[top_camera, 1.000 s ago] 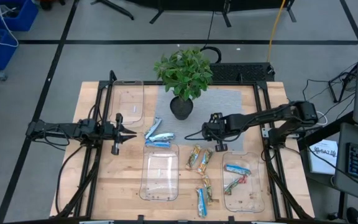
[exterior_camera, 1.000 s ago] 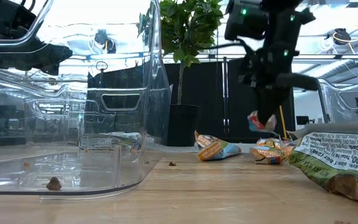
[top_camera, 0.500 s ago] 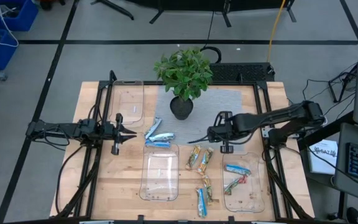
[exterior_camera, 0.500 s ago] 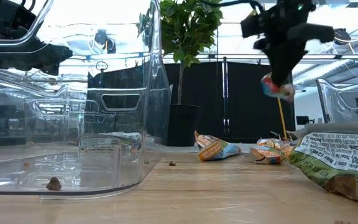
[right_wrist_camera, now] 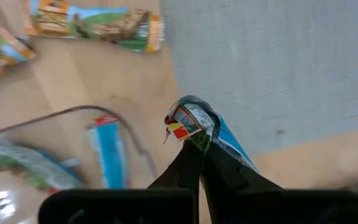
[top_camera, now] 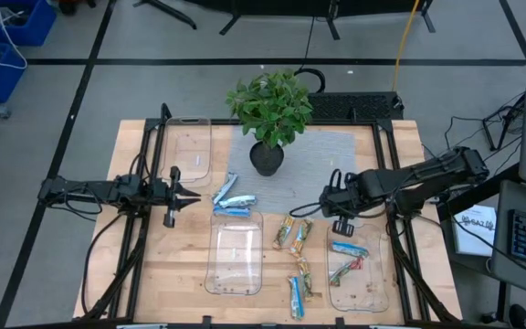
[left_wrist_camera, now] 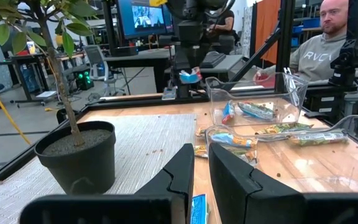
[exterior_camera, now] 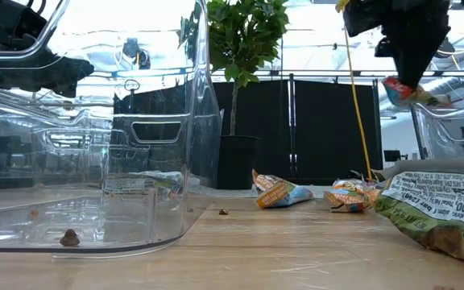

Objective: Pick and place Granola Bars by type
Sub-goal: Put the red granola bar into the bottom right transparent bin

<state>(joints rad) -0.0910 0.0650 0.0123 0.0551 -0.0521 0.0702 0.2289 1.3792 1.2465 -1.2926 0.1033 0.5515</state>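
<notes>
Red-blue foil-wrapped granola bar [right_wrist_camera: 194, 124] is clamped in the right pincer [right_wrist_camera: 199, 148], held in the air just off the rim of the clear rounded plastic tray [top_camera: 373, 285] on the right of the wooden surface [top_camera: 173, 271], which holds red-blue bars already. Step in hand: carry to tray. Next, probably: move over the tray, lower, let go. Left pincer [top_camera: 184, 195] waits near the blue-white bars [top_camera: 229, 200], fingers nearly closed, empty.

Bright, even overhead light, soft shadows.
Low view: glare on the clear tray [exterior_camera: 135, 121], backlit windows; right wrist view is motion-blurred, bench [right_wrist_camera: 92, 87] soft.
</notes>
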